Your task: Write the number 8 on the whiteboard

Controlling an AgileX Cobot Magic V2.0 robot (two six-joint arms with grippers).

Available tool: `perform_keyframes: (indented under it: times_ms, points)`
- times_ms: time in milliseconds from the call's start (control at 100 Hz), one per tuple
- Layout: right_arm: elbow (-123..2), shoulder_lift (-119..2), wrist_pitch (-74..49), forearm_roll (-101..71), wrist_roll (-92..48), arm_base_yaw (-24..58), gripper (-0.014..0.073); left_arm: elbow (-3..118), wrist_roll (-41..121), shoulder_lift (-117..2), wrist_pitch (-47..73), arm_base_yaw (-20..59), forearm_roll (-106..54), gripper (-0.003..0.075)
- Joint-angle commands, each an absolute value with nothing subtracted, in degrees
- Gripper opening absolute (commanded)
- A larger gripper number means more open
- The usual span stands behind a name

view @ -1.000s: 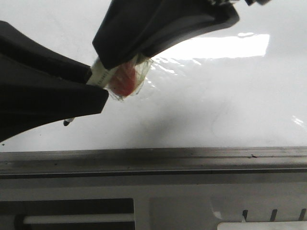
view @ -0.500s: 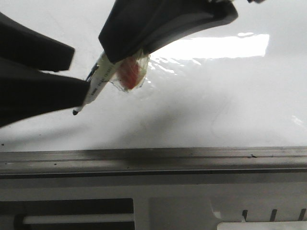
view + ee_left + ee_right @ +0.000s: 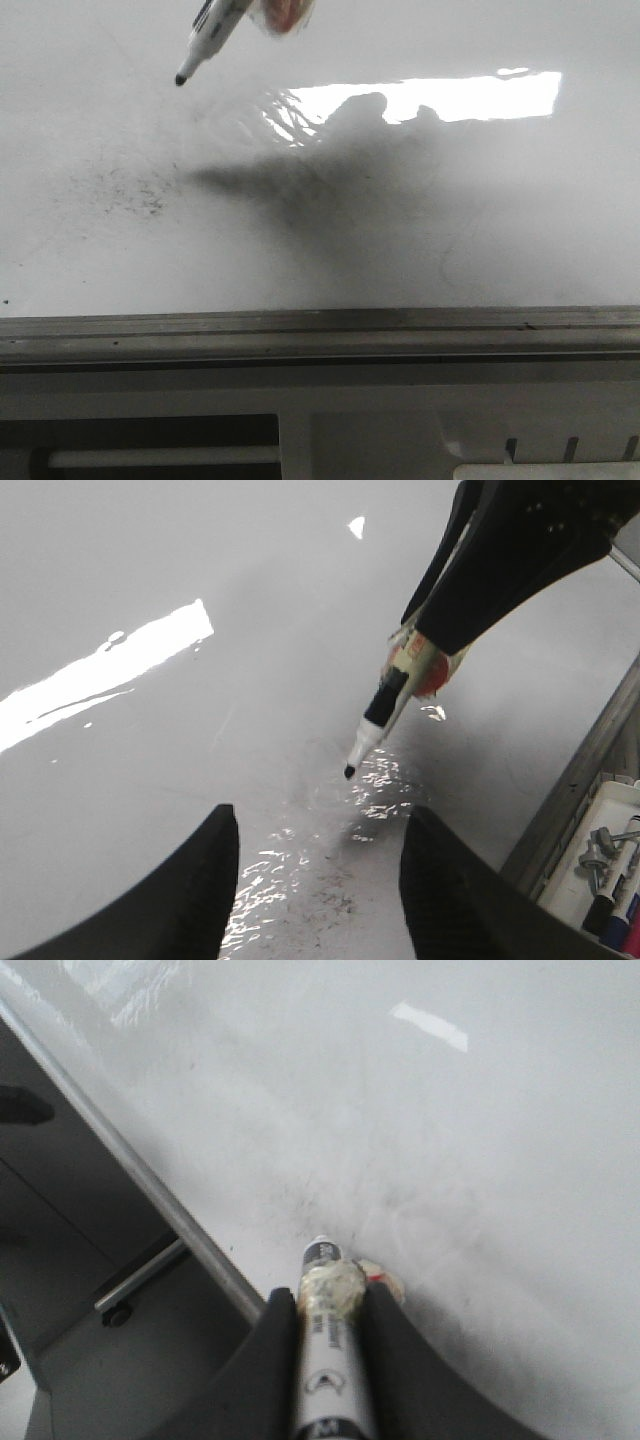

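Right gripper (image 3: 325,1310): jaws pressed in on the barrel of a white whiteboard marker with a black collar and black tip (image 3: 378,715), a wad of clear tape with something red in it wrapped round the barrel at the grip. Cap is off, tip pointing down at the board. In the left wrist view the tip hangs just above the surface, not touching as far as I can judge; its shadow lies apart from it in the front view. Left gripper (image 3: 318,880): jaws spread wide, nothing between them, hovering over the board near the marker tip. The large glossy white whiteboard with bright glare and a grey metal edge rail (image 3: 480,240) lies flat as the bench surface, with only faint grey smudge specks (image 3: 135,195) left of the shadow. No drawn figure 8 shows in any view, so the number is not yet started, or at least no stroke is visible. Judgement: marker is in hand and uncapped; the whole figure is left to write. A tray of spare markers (image 3: 610,880) sits beyond the rail.
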State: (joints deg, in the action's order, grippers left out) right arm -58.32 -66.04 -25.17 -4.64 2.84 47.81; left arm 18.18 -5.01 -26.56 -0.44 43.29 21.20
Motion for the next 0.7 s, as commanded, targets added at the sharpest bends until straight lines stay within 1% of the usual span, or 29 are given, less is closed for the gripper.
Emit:
perform_keyframes:
  times_ms: [0, 160, 320, 410, 550, 690]
  points:
    - [-62.1, -64.9, -22.0, -4.3, 3.0, 45.6, -0.0060, 20.0, -5.6, -26.7, -3.6, 41.5, 18.7, 0.0345]
    - [-63.5, -65.1, -22.2, -4.3, 3.0, 40.7, -0.0060, 20.0, -5.6, -26.7, -4.7, 37.7, 18.6, 0.0345]
    - [-63.5, -66.6, -24.4, -4.3, 3.3, 36.9, -0.0060, 20.0, -5.6, -26.7, -5.6, 36.0, 17.6, 0.0345]
    - [-63.5, -68.9, -25.6, -4.8, 3.3, 37.1, -0.0060, 20.0, -5.6, -26.7, -5.8, 36.0, 16.9, 0.0345]
    - [-63.5, -70.5, -28.4, -5.1, 3.3, 39.5, -0.0063, 20.0, -5.6, -26.7, -5.8, 36.0, 16.9, 0.0345]
    - [-63.5, -69.3, -35.5, -0.5, 3.6, 39.7, -0.0063, 20.0, -5.6, -26.7, -5.8, 36.0, 16.9, 0.0345]
